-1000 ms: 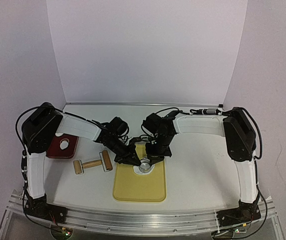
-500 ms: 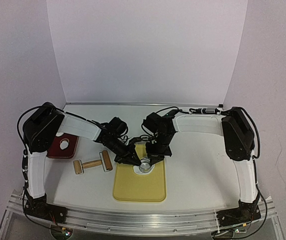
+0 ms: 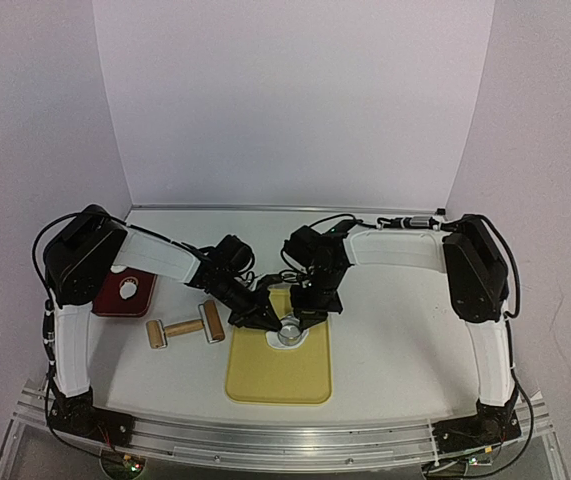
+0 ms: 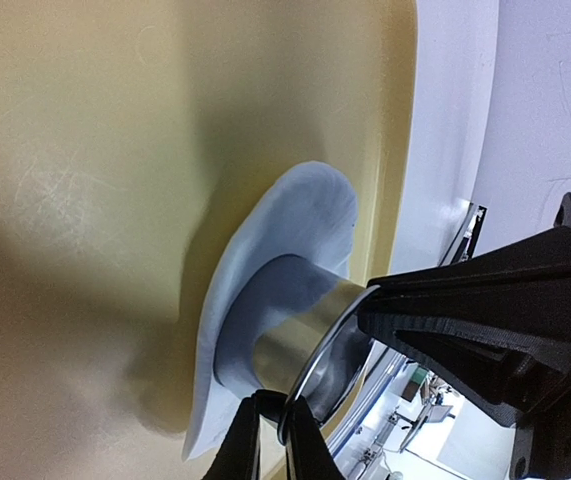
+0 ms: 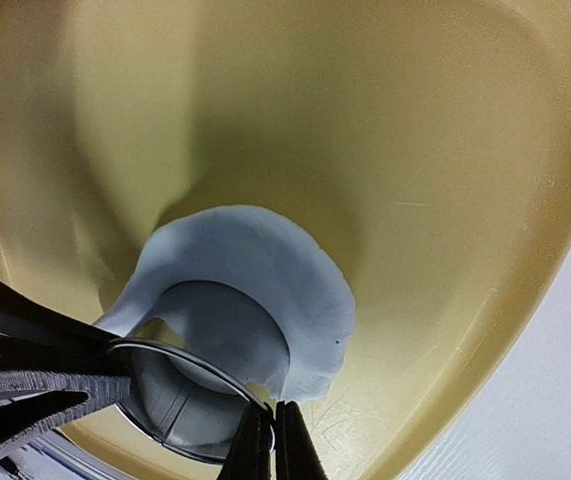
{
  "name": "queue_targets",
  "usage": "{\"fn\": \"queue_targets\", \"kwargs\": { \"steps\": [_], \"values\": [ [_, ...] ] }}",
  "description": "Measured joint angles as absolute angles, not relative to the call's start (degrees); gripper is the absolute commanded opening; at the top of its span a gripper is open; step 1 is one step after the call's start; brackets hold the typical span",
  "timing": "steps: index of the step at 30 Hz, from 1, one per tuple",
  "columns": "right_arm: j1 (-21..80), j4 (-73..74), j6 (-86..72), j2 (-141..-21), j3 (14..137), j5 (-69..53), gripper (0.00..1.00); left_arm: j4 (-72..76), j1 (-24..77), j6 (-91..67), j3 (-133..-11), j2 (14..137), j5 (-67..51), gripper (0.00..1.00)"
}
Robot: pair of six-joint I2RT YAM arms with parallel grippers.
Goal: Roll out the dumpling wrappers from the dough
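A flattened sheet of white dough lies near the far end of the yellow board. A metal ring cutter stands on the dough, and the sheet curls up around the cutter's wall. My left gripper is shut on the near rim of the ring. My right gripper is shut on the opposite rim. In the top view both grippers, left and right, meet over the cutter. No separate dumpling wrapper shows on the board; the ring hides the dough inside it.
A wooden rolling pin lies on the table left of the board. Further left sits a dark red plate with a small white piece on it, its shape too small to judge. White walls close the back and sides.
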State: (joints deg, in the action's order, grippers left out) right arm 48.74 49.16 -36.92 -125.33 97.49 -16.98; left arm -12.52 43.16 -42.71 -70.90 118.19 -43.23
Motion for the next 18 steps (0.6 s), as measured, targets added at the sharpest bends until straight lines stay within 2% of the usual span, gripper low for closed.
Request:
{"fn": "queue_targets", "kwargs": {
  "steps": [4, 12, 18],
  "values": [
    [49.46, 49.44, -36.97, -125.67, 98.38, -15.04, 0.16, -18.73, 43.96, -40.80, -75.12, 118.79, -40.52, 0.10],
    [49.93, 50.56, -36.94, -126.91, 99.89, -9.87, 0.27, -27.39, 46.80, -37.40, -84.05, 121.51, -32.07, 0.19],
    [49.92, 50.73, -37.74, -124.06, 99.98, -8.11, 0.42, -30.21, 46.94, -36.13, -87.58, 121.60, -28.78, 0.31]
  ]
}}
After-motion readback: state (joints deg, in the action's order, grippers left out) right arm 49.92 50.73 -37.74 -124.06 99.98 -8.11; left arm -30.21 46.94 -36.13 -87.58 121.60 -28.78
